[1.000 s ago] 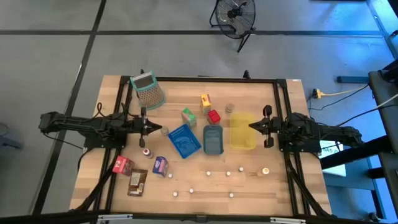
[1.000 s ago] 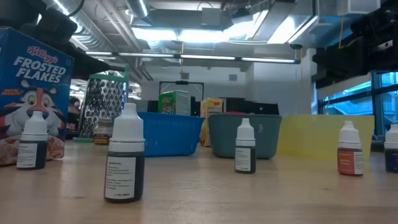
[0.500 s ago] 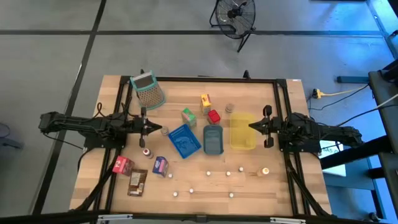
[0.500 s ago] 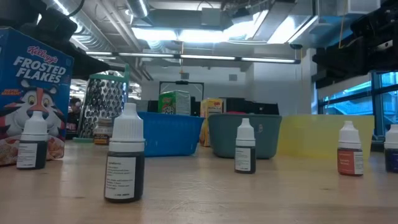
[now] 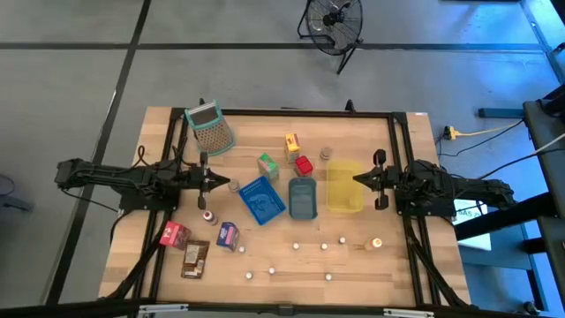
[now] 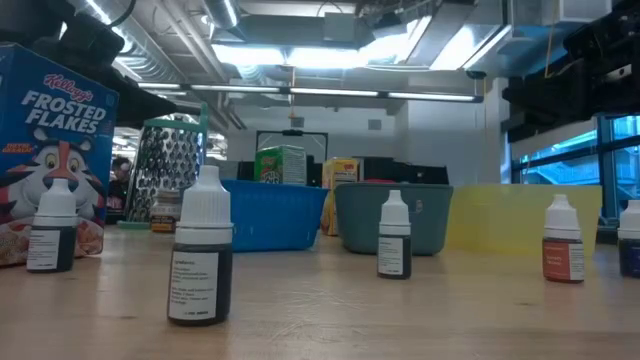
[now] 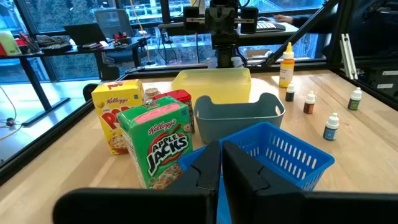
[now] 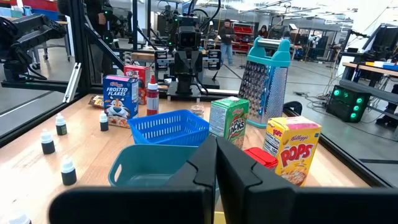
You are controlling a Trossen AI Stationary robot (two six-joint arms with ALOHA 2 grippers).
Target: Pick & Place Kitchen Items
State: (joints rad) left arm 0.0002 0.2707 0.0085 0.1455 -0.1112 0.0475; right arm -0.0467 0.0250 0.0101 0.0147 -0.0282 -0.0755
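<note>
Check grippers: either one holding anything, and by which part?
Nothing held. Left gripper and right gripper are both shut on air, parked at the table's sides.

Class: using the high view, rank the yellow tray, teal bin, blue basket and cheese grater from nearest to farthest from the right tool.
From the right tool:
1. Yellow tray, right beside it.
2. Teal bin, table centre.
3. Blue basket, left of centre.
4. Cheese grater, far left corner.

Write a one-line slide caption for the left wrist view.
Shut left gripper faces blue basket, grey bin, Apple Jacks box and yellow tray.
</note>
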